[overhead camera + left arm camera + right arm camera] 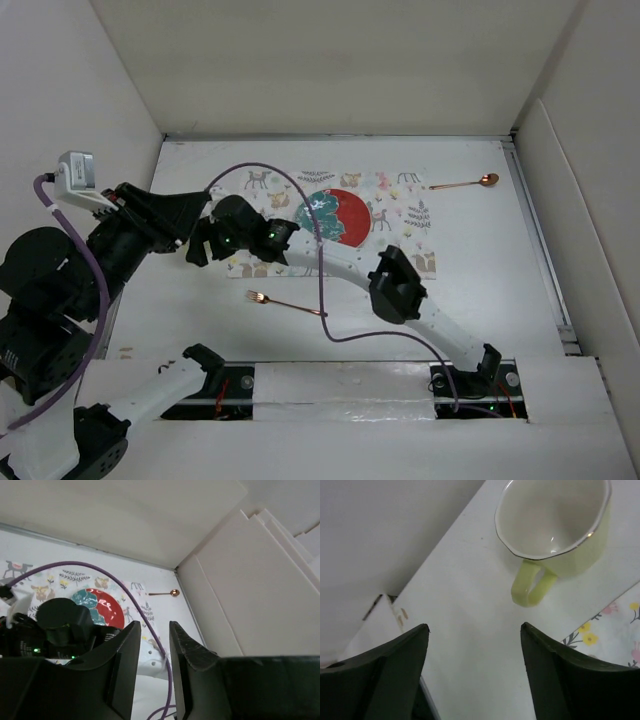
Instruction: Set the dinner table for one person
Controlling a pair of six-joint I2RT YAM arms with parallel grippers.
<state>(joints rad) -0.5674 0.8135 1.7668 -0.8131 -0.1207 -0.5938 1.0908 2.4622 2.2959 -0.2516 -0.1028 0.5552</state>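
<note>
Right gripper (pixel 475 627) spread wide and empty, matte white worktop (pixel 465 580) flat beneath and around printed placemat (pixel 620 625), glossy faceted pale-green mug (pixel 555 525) just off placemat's edge, left gripper (pixel 153 630) narrowly parted, empty

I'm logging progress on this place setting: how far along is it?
Done: the round red-and-teal plate sits on the animal-print placemat. In hand: nothing yet; the right gripper is open before the pale yellow-green mug, standing on the white dinner table beside the placemat. Left: the copper fork and copper spoon lie off the placemat.
</note>
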